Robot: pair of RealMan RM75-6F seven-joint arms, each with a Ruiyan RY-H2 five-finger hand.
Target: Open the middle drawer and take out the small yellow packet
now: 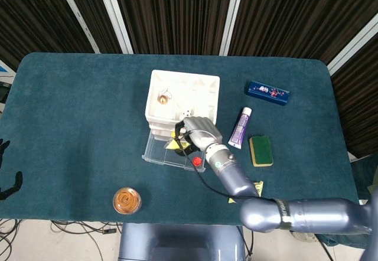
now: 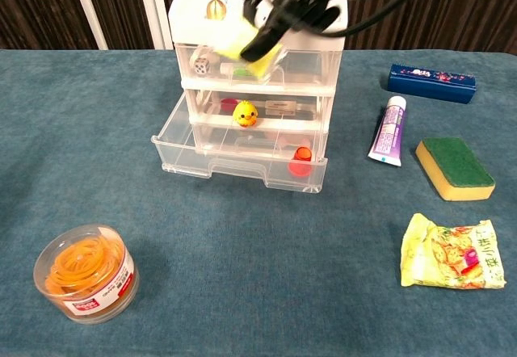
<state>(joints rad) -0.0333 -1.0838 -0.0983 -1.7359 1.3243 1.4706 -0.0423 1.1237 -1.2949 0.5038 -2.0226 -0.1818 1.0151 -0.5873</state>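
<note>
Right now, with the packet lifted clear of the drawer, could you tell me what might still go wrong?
1. The right robot hand holds the small yellow packet only by its upper part, so it could slip and drop back into the open drawer.
2. The robot hand hangs close to the drawer unit; a careless sideways move might knock it.
3. The open drawer juts out below, so lowering straight down would land the packet back inside.
</note>
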